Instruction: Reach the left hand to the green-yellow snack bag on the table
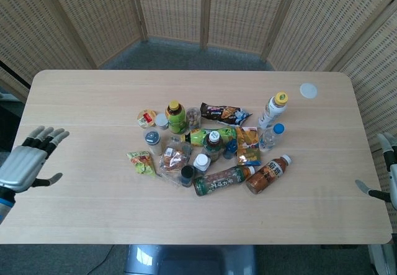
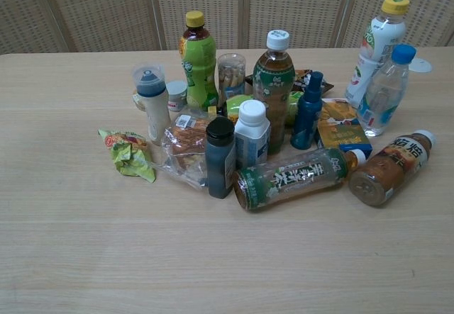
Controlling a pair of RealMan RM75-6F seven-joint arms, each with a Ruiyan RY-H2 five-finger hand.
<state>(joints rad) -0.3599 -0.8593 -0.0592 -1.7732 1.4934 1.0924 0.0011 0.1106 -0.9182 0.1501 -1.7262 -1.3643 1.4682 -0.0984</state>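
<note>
Left hand: your left hand (image 1: 26, 166) hangs over the left edge of the counter (image 1: 87, 101), fingers (image 1: 48, 135) spread apart and holding nothing, palm down (only the head view shows it; the chest view has none of it).
Right hand: just a sliver of your right hand (image 1: 379, 172) shows past the right edge of the counter in the head view, one thin part poking toward the wood; you cannot tell from it whether the fingers are apart or curled.
Snack bag: the green-yellow snack bag (image 1: 142, 162) lies crumpled and flat at the left fringe of the clutter, well apart from your left hand, with bare wood between them.
Bag, chest view: here the green-yellow snack bag (image 2: 128, 153) shows its creases and a red patch near the top (detail the head view blurs), and it sits just beside a clear packet of brown snacks (image 2: 186, 148).
Near neighbours: a small white bottle with a dark cap under a clear cover (image 2: 151, 102) stands upright just behind the bag, toward the far edge.
Clutter: a green bottle with a yellow cap (image 1: 176, 117) stands upright further back; a dark tea bottle with a green label (image 2: 294, 178) lies on its side toward the near edge.
Far right corner: a white disc (image 1: 308, 90) lies alone there (the chest view catches only its edge).
</note>
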